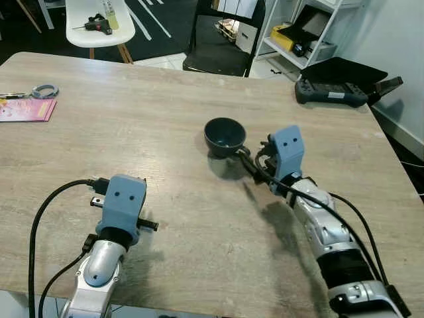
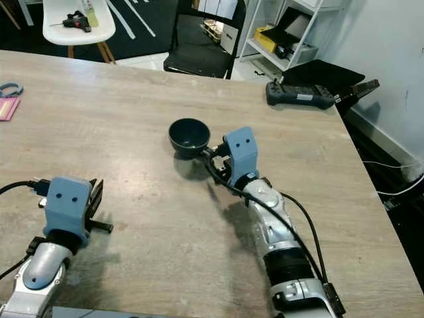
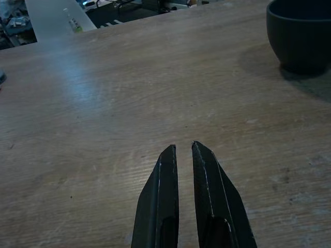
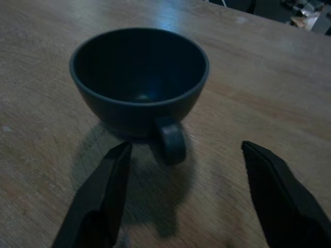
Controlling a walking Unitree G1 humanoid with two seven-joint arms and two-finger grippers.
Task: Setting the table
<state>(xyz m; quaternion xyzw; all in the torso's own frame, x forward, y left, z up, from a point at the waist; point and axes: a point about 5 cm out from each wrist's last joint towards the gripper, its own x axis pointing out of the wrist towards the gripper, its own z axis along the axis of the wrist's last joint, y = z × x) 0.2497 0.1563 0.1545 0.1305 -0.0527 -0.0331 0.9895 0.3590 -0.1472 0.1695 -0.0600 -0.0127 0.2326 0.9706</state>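
Note:
A dark cup (image 1: 224, 136) with a small handle (image 4: 173, 142) stands upright and empty on the wooden table (image 1: 165, 99), a little right of the middle. My right gripper (image 4: 186, 149) is open just to the near right of the cup, low over the table; its two black fingers straddle the handle side without touching it. In the head views that gripper (image 1: 246, 159) sits under its blue wrist housing, right against the cup's near right side. My left gripper (image 3: 182, 147) is shut with nothing in it, resting low over bare wood at the front left (image 2: 96, 195).
A black controller (image 1: 331, 93) lies at the table's far right edge. A pink booklet (image 1: 25, 109) and a grey ring-shaped tool (image 1: 43, 91) lie at the far left. Beyond the table stand a black chair (image 1: 218, 46), a white chair (image 1: 99, 26) and shelves.

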